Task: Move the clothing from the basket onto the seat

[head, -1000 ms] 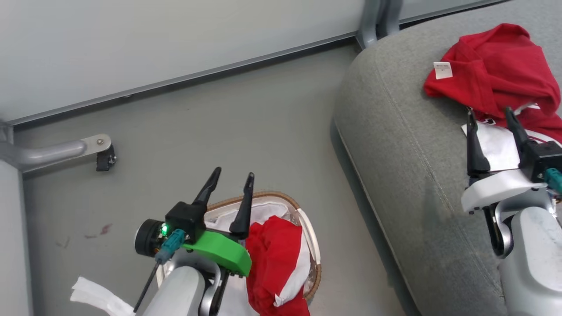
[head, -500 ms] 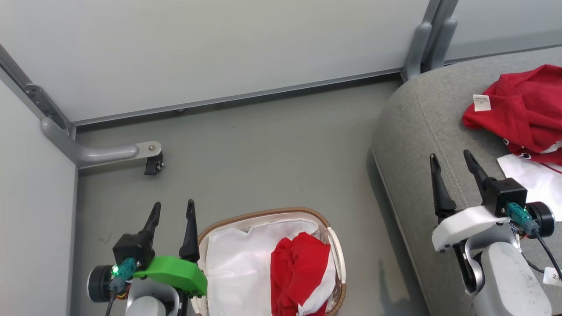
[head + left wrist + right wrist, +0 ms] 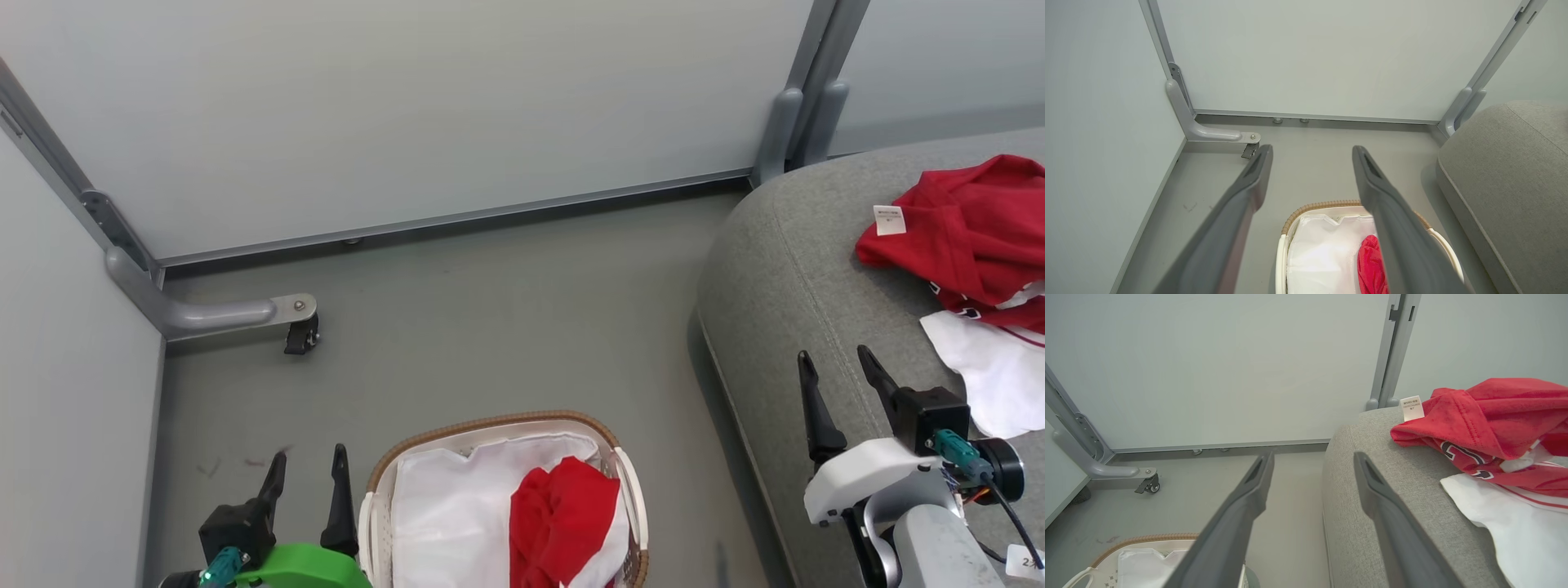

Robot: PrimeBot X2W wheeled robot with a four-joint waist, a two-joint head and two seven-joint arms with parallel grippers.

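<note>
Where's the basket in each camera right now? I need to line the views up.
Head view: the basket is at the bottom centre, just right of the left gripper.
Left wrist view: the basket is at the bottom centre.
Right wrist view: the basket is in the bottom left corner.
Shared landmark: the caster on the grey frame foot, beyond the basket.

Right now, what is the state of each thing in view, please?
Left gripper: open, empty.
Right gripper: open, empty.
Basket: upright on the floor, not yet emptied.
Garment in basket: crumpled on the white liner.
Seat: partly covered.
Garment on seat: crumpled, tag showing.
</note>
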